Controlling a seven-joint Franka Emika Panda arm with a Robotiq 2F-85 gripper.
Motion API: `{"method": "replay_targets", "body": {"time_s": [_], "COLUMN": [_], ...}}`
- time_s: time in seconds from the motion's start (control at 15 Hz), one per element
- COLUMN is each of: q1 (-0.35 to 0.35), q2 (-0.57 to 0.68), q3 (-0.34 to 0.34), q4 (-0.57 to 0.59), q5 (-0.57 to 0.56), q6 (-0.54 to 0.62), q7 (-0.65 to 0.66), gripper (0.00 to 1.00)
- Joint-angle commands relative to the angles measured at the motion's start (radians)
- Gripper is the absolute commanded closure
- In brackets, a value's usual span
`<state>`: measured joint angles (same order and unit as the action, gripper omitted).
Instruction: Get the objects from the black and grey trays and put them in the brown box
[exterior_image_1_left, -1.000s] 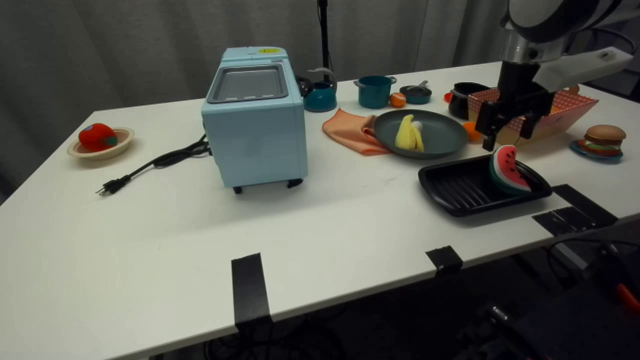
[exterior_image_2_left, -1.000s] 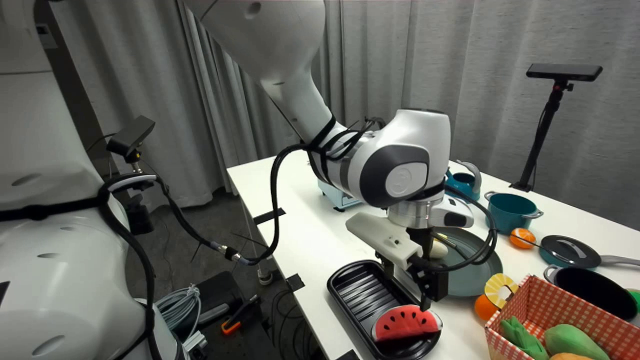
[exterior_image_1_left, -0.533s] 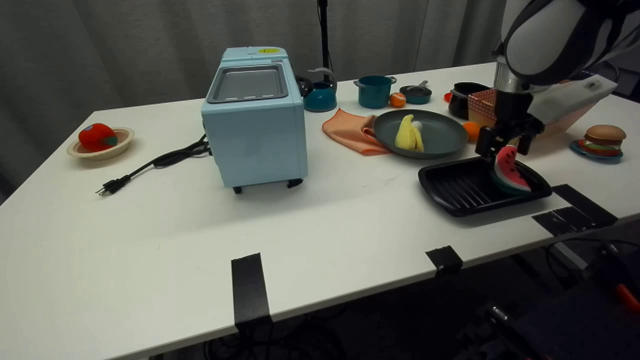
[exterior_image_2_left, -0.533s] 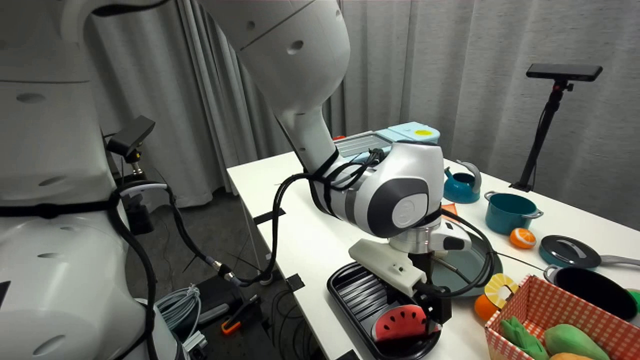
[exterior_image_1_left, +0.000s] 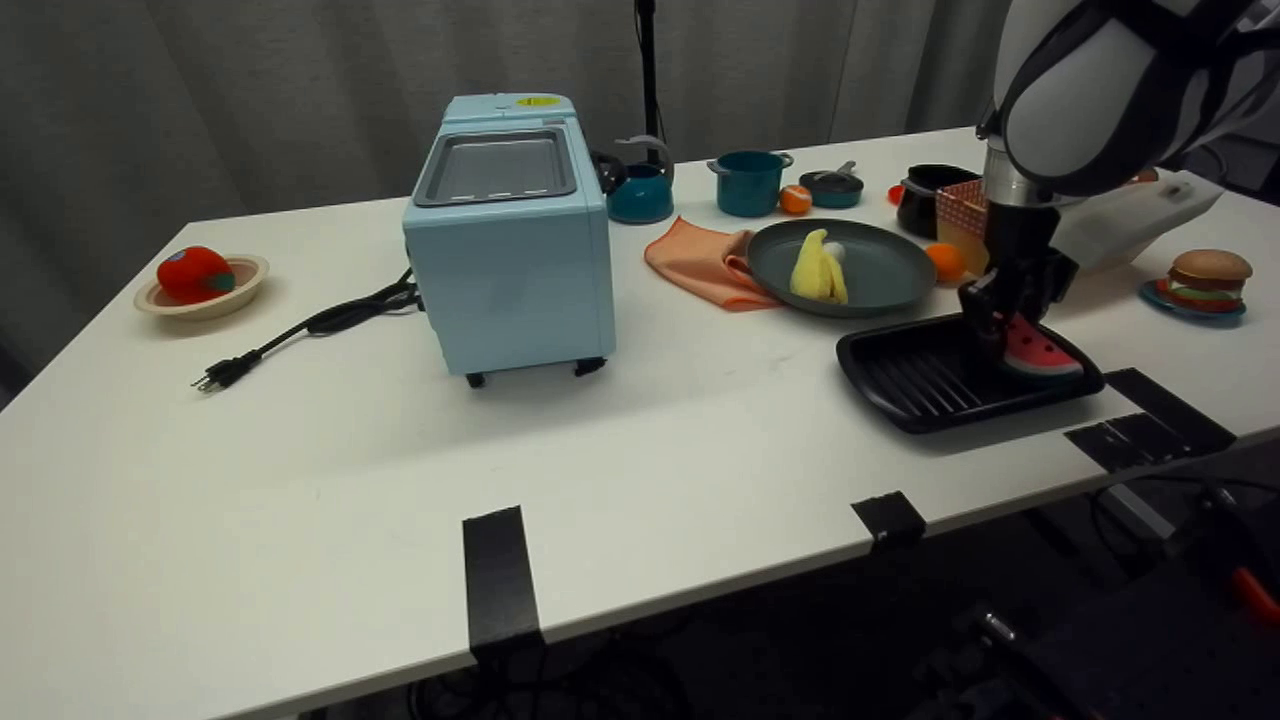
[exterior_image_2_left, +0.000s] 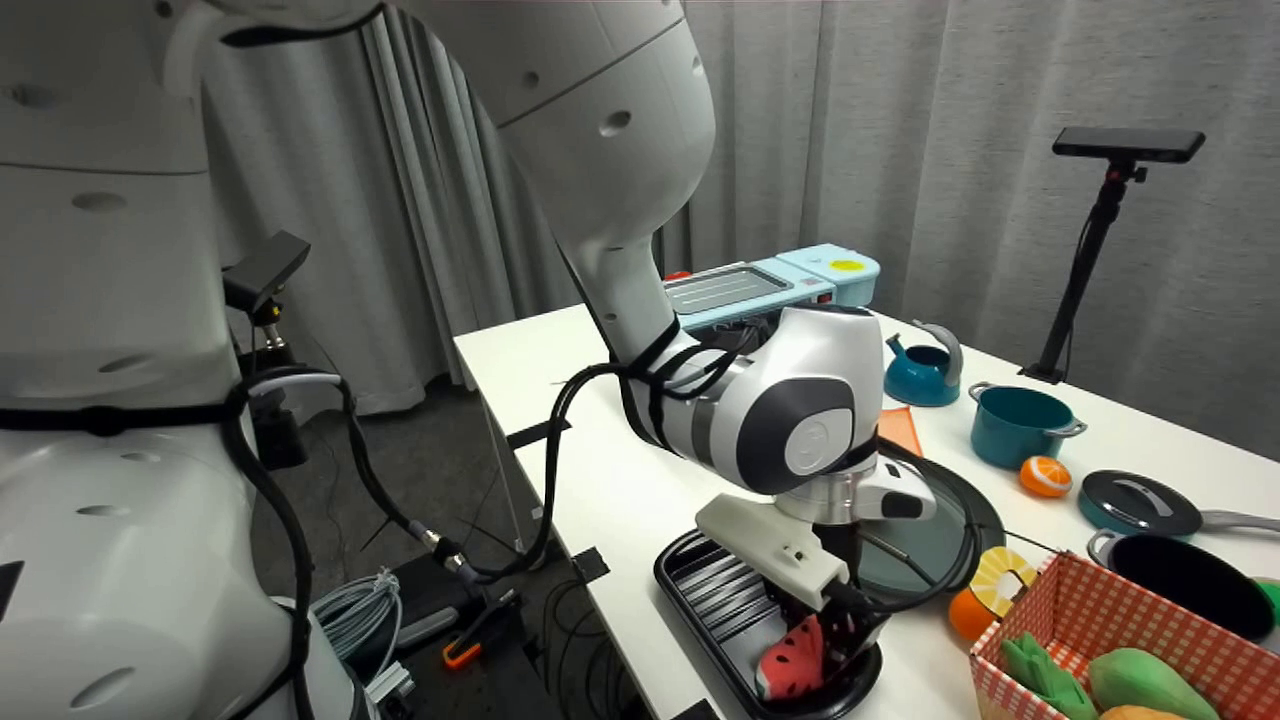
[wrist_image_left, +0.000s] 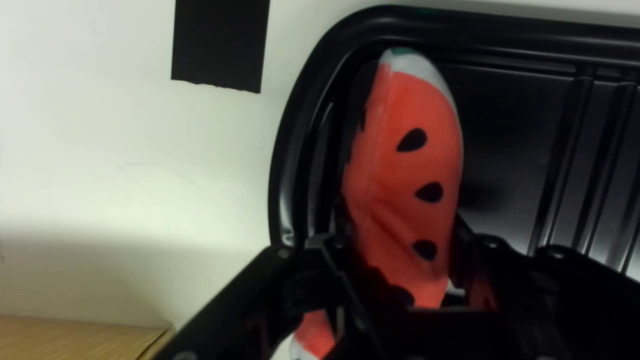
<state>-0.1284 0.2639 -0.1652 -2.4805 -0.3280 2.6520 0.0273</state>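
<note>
- Workpiece: one soft-looking, half-round watermelon slice, red on the face, with black teardrop seeds, a pale band and a green rind.
- Position: within the walls of the ribbed, round-cornered black tray, at the end nearer the open brown box with the red-and-white checked lining. Contact between the slice and the tray floor cannot be told.
- Black two-finger gripper: grips the slice, one finger against each flank, and covers part of it in both exterior views.
- Surface condition, wrist view: three seeds stand out along the red face; creases run across it between the fingers; the pale band caps the upper end, with a trace of green.
- Round, shallow dark-grey tray: contains a yellow, banana-like object and, just beside it, a small whitish rounded object.
- Box contents, in an exterior view: a folded bright-green object and a smooth pale-green oblong object.
- Support: both trays and the box stand on the white table.
</note>
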Motion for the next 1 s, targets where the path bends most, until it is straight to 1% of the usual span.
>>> {"method": "replay_targets", "body": {"time_s": [0.0,0.13,0.2,0.27,0.33,0.4,0.53,0.67,0.93], "q1": [0.018,0.02,0.021,0.023,0.028,0.032,0.036,0.037,0.011], "q2": [-0.046,-0.083,-0.11,-0.132,-0.159,-0.179,-0.226,-0.268,-0.324], "q3": [0.002,0.014,0.023,0.029,0.035,0.039,0.048,0.048,0.038], "q4": [-0.019,-0.033,-0.043,-0.046,-0.048,-0.044,-0.037,-0.026,0.01], "q5": [0.021,0.033,0.038,0.04,0.037,0.032,0.03,0.004,-0.039], "q6": [0.012,0.015,0.022,0.026,0.031,0.038,0.061,0.096,0.169], "q7": [-0.013,-0.027,-0.036,-0.039,-0.038,-0.033,-0.027,-0.006,0.02], "gripper": [0.88,0.99,1.0,1.0,0.97,0.99,0.97,0.97,0.97]}}
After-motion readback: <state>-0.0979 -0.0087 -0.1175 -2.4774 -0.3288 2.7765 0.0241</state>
